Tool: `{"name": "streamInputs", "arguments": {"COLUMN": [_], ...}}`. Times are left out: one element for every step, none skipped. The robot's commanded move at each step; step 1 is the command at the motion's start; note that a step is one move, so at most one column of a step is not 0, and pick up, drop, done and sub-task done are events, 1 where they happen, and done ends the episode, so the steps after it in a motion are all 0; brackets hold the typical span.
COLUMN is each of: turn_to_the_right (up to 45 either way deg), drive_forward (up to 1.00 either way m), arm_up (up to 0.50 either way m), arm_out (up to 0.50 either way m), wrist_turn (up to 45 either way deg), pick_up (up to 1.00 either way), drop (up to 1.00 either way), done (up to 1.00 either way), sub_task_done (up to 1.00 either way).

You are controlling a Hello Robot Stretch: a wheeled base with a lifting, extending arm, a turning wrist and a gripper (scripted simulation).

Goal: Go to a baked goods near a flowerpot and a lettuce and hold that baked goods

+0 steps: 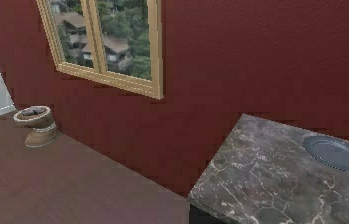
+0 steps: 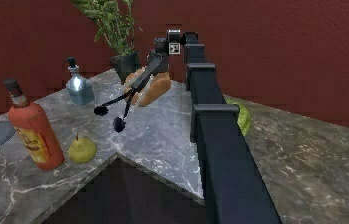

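- Where the dark arm [image 2: 217,140] ends in the upper middle of the arm side view, the hand [image 2: 110,117] slants down and to the left, its two thin fingers [image 2: 130,98] reaching across the marble worktop [image 2: 162,145].
- Whether the hand grips anything cannot be told, because things lie on the worktop right behind it.
- The baked goods [image 2: 154,90], a tan loaf, lies on the worktop just right of the fingers and below the hand's dark body, in the upper middle of the frame; whether the hand touches it cannot be told.
- A flowerpot [image 2: 123,66] with a leafy green plant stands just up and left of the loaf, at the top of the frame.
- A green lettuce [image 2: 244,118] lies on the far side of the arm, at middle right.
- Left of the hand stands a silvery vessel [image 2: 79,88]; at lower left are a red bottle [image 2: 34,128] with a dark cap and, just beside it, a yellow-green fruit [image 2: 80,150].
- The forward view gives a dark red wall [image 1: 232,60] with a wood-framed window [image 1: 107,40] at upper left, houses and trees beyond it.
- A pale bowl-shaped fixture [image 1: 34,125] sits on the brown floor [image 1: 82,185] at left.
- At lower right a corner of the marble worktop carries a grey plate [image 1: 334,152].
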Motion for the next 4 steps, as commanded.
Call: {"name": "streamInputs", "arguments": {"turn_to_the_right": [0.0, 0.0, 0.0, 0.0], "drive_forward": [0.0, 0.0, 0.0, 0.0], "arm_up": [0.0, 0.0, 0.0, -0.08], "arm_out": [0.0, 0.0, 0.0, 0.0], "wrist_turn": [45.0, 45.0, 12.0, 0.0], "pick_up": [0.0, 0.0, 0.0, 0.0], "drop": [0.0, 0.0, 0.0, 0.0], "done": [0.0, 0.0, 0.0, 0.0], "sub_task_done": [0.0, 0.0, 0.0, 0.0]}}
